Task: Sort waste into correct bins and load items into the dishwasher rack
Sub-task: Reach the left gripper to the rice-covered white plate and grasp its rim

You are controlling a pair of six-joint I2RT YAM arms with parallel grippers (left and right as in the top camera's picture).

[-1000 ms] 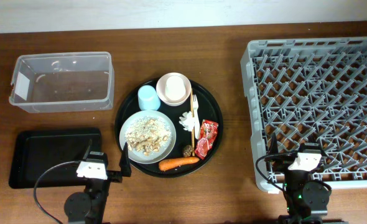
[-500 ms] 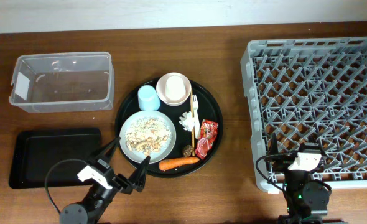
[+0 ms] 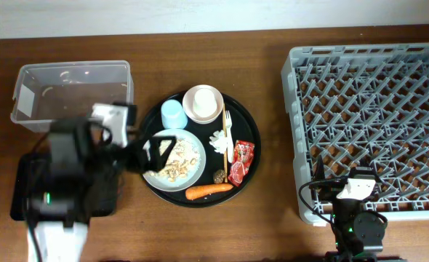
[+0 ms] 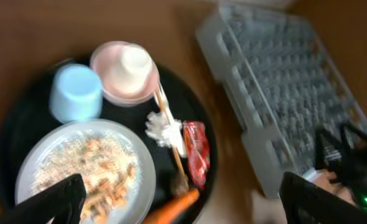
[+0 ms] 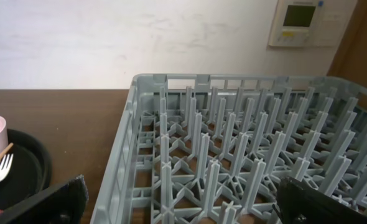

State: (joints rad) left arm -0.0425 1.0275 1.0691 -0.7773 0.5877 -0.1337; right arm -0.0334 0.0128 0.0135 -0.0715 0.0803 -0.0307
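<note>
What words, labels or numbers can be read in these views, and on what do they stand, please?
No text can be read in any view.
red wrapper: pale print, too small and blurred to read.
wall panel: small screen and markings, too small to read.
white sticker on the clear tub: no writing can be made out.

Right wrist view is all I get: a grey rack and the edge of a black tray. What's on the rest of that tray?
Observer: A pale plate of rice-like scraps, with an orange carrot beside it on the tray.
Visitor: Any cups?
Observer: A light blue cup, next to the pink bowl.
Visitor: Where's the other arm?
Observer: The left gripper hangs open above the plate's left side, holding nothing.
</note>
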